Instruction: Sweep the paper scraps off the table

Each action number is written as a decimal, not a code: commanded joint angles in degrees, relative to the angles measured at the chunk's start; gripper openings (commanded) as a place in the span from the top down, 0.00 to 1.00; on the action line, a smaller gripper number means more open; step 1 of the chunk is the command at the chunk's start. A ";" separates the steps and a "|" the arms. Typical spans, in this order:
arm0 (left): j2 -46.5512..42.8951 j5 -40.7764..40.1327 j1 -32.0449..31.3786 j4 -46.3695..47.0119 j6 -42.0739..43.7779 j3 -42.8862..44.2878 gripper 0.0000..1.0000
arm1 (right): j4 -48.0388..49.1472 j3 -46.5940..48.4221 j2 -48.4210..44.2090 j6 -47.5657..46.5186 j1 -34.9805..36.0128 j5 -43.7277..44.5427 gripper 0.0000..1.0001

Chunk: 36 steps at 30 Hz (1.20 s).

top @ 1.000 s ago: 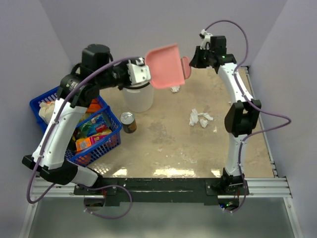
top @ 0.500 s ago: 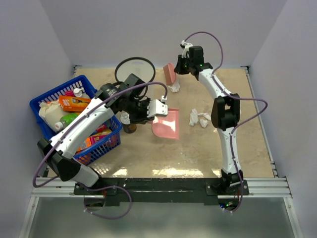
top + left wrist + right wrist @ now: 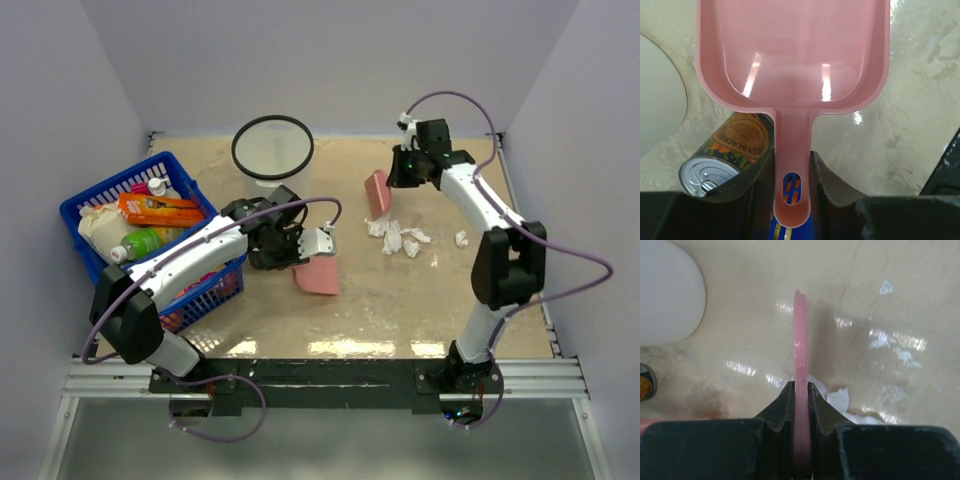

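The only lettering that comes near to reading is on the can in the left wrist view. It has a dark label with an orange picture and a curved word that looks like "BLACK", the rest blurred. The packets in the blue basket at 9 o'clock are too small to read. The paper scraps are small crumpled white wads, bunched a little toward 3 o'clock from the middle of the table. One lone wad lies farther out the same way, and thin white flecks dot the glossy beige top. The left gripper is clamped on the handle of the pink dustpan, a finger pressed to each side. The pan sits at 8 o'clock of the bunch, apart from it. The right gripper is closed tight on a pink paddle, held on edge at 11 o'clock of the bunch. Its low end is just beside the nearest wads; whether it touches them I cannot tell. A black-rimmed bin stands at 11 o'clock of the table.
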 commanded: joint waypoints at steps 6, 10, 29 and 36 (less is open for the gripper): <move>3.65 -0.11 -0.07 11.85 -6.72 -4.26 1.00 | 0.82 -4.47 -19.17 -4.42 -0.30 -1.27 1.00; 6.98 0.77 0.02 14.23 -10.40 -3.47 1.00 | 0.48 -6.48 -19.26 -10.74 -0.21 13.73 1.00; 14.81 3.32 -0.07 19.51 -14.72 0.57 0.94 | -0.06 -8.78 -12.59 -11.46 0.31 14.04 1.00; 19.11 4.29 0.02 17.66 -15.77 4.44 0.99 | 0.74 -9.04 -7.93 -7.95 1.19 6.75 1.00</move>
